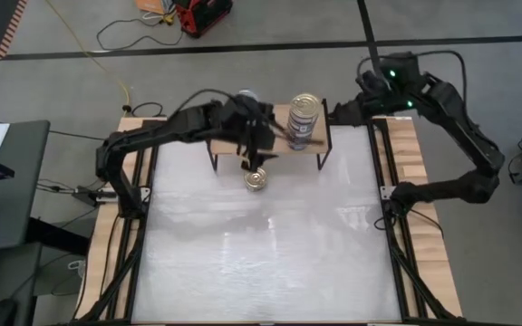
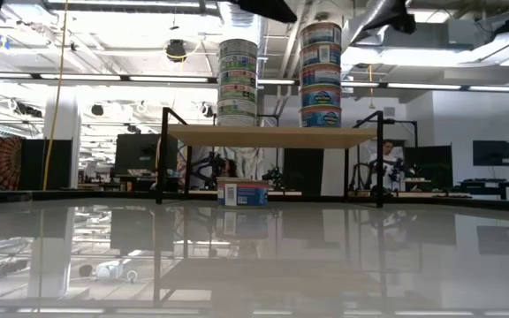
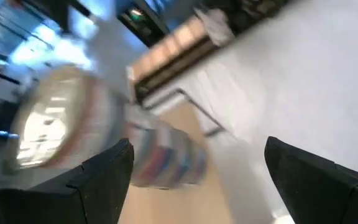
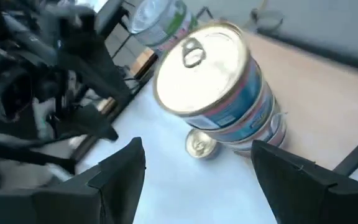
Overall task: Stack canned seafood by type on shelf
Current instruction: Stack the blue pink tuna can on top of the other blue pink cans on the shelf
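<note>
— Two stacks of tins stand on the shelf (image 2: 272, 135), right?
— Yes. In the low view the left stack (image 2: 237, 81) has green-and-white labels and the right stack (image 2: 321, 75) blue ones, each several tins high, well apart on the light-wood board.
— And the left gripper (image 1: 259, 145)?
— It hangs over the shelf's middle, just beside the right stack. Its fingers (image 3: 101, 180) are spread wide with nothing between them; the stack shows blurred past them in its wrist view.
— Anything on the table (image 1: 270, 254)?
— One single tin (image 1: 257, 179) with a gold lid stands on the white top at the shelf's front edge, under the board in the low view.
— The right gripper (image 1: 333, 113)?
— It sits at the shelf's right end, near the blue stack. From its wrist view the jaws gape wide and hold nothing; the gold pull-tab lid (image 4: 201, 68) of the top tin shows beyond them.
</note>
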